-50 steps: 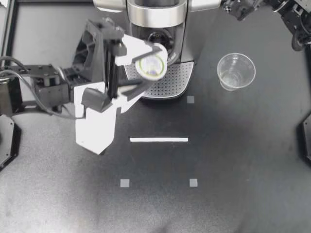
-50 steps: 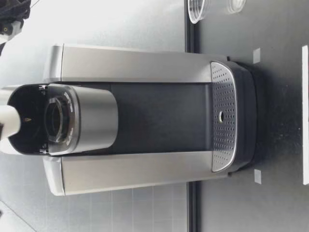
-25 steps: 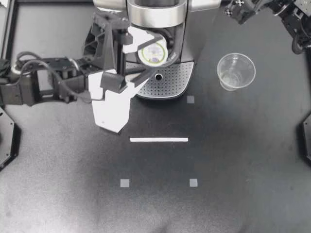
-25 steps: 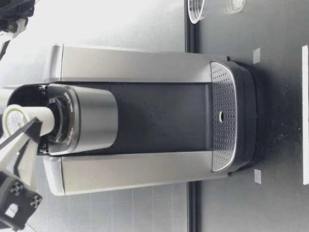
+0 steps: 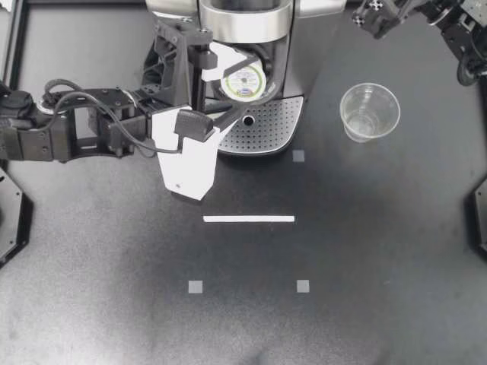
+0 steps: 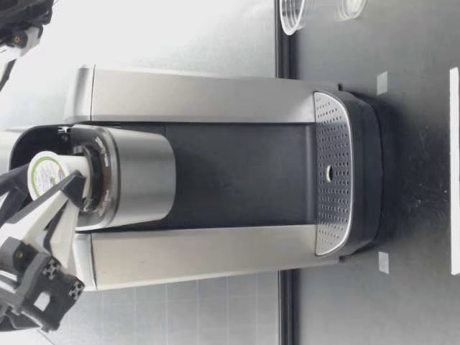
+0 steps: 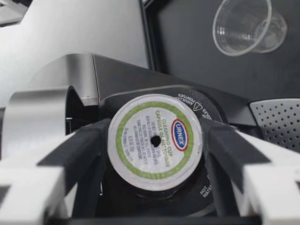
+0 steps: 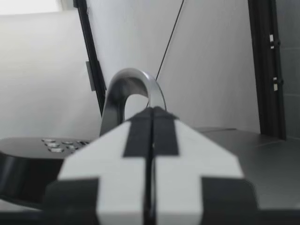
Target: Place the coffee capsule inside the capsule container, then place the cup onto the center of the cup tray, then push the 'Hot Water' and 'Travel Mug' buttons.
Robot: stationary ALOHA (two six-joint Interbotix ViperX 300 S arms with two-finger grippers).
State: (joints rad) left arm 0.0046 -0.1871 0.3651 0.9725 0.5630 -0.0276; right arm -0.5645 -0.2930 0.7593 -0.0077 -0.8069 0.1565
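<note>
A black desk [image 5: 365, 251] is seen from above, with a silver and black coffee machine [image 5: 243, 23] standing at its far edge. The left gripper [image 5: 242, 82] is held at the machine's head, and its fingers [image 7: 79, 150] are clamped from two sides on the round white coffee capsule with a green-ringed foil lid [image 7: 154, 140]. The capsule is placed at the mouth of the round black capsule container [image 7: 187, 96], probably only partly sunk in.

The perforated silver cup tray [image 5: 274, 125] lies below. The clear plastic cup [image 5: 369, 112] is set upright on the desk, well apart from the tray. The right gripper [image 5: 374, 18] is parked near the machine's back, its fingers pressed together.

A likely risk: if the capsule is released while tilted, it could be caught on the container's rim and tipped out onto the tray. The fingers could also be jammed against the rim if pushed deeper.
</note>
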